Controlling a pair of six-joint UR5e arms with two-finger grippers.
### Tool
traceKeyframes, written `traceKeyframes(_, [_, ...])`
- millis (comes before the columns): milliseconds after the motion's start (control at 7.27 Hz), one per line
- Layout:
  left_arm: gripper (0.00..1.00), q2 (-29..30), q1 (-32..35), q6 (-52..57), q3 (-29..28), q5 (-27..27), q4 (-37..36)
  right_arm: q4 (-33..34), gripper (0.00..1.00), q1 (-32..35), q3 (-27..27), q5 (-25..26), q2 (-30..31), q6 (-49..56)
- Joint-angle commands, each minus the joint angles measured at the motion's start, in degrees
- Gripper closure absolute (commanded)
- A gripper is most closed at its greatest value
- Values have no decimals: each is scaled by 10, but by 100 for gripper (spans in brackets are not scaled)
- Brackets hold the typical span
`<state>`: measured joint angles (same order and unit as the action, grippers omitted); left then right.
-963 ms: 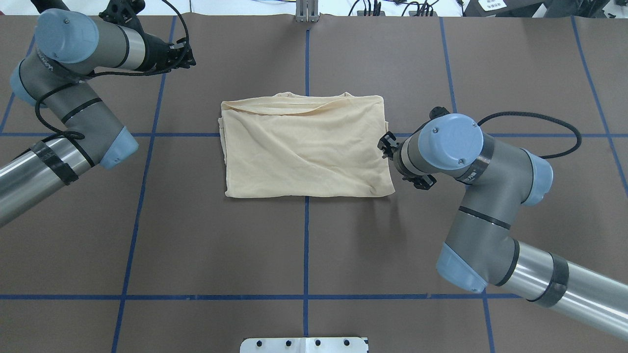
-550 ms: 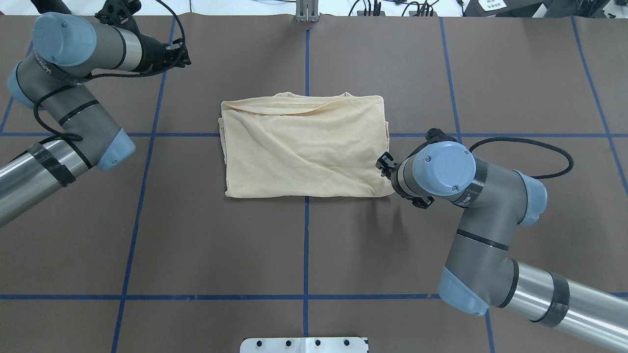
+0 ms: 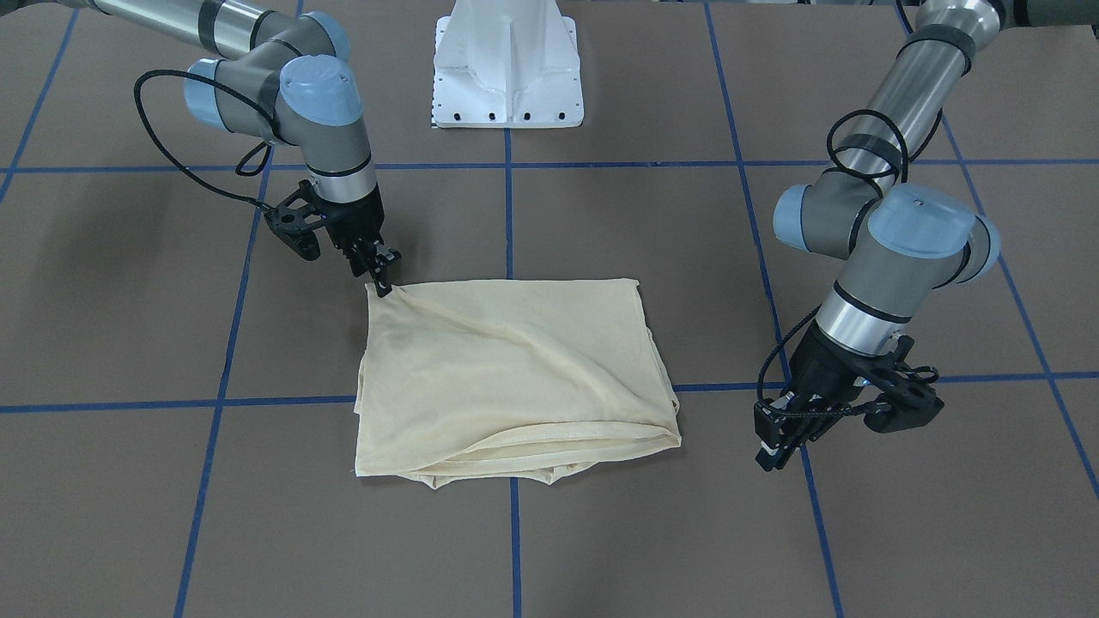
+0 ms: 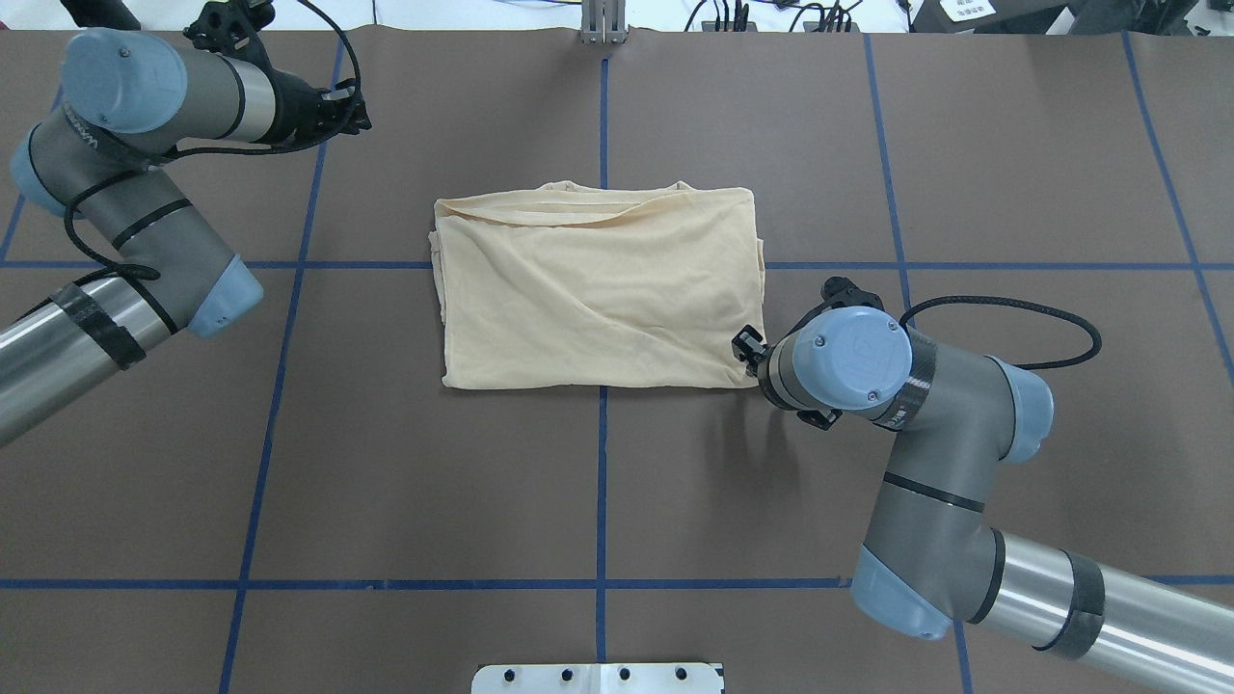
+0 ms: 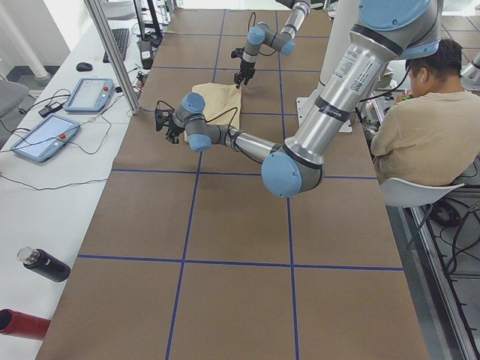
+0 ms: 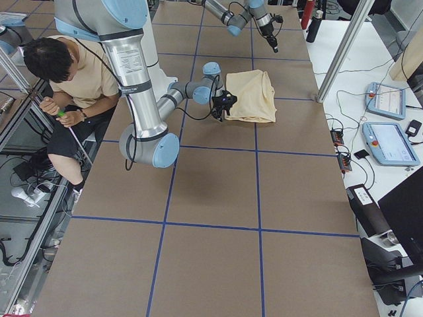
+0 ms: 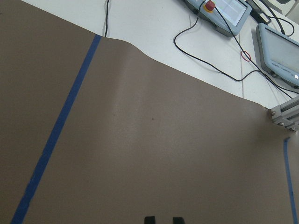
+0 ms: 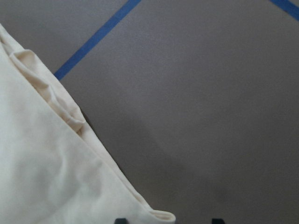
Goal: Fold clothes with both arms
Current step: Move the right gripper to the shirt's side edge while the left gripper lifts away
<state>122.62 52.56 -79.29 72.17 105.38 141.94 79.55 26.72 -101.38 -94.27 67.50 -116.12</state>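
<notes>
Overhead view: the right gripper [image 4: 744, 344] sits largely under its own wrist [image 4: 848, 359] at the shirt's [image 4: 598, 289] lower right corner. Wrist views: only the fingertips [image 8: 120, 220] clear the bottom edge; on the left gripper [image 7: 162, 220], whether they meet is cut off. The shirt runs off the right wrist view's left and bottom edges. Side views: grippers too small to judge.

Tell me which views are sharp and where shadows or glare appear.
Overhead exterior: even light, sharp, soft shadow on the table beside the right arm. Right wrist-mounted: the shirt looks slightly soft, faint shadow along its edge. Left wrist-mounted: the white bench is very bright.
</notes>
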Motion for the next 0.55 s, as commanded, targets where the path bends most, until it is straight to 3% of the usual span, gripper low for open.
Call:
traceKeyframes(0, [75,0,0,1,0,0,0,0,100,2,0,0,-1,1])
traceKeyframes(413, [75,-4,0,1,-1,0,0,-12,100,10,-18,-5,-2,-2])
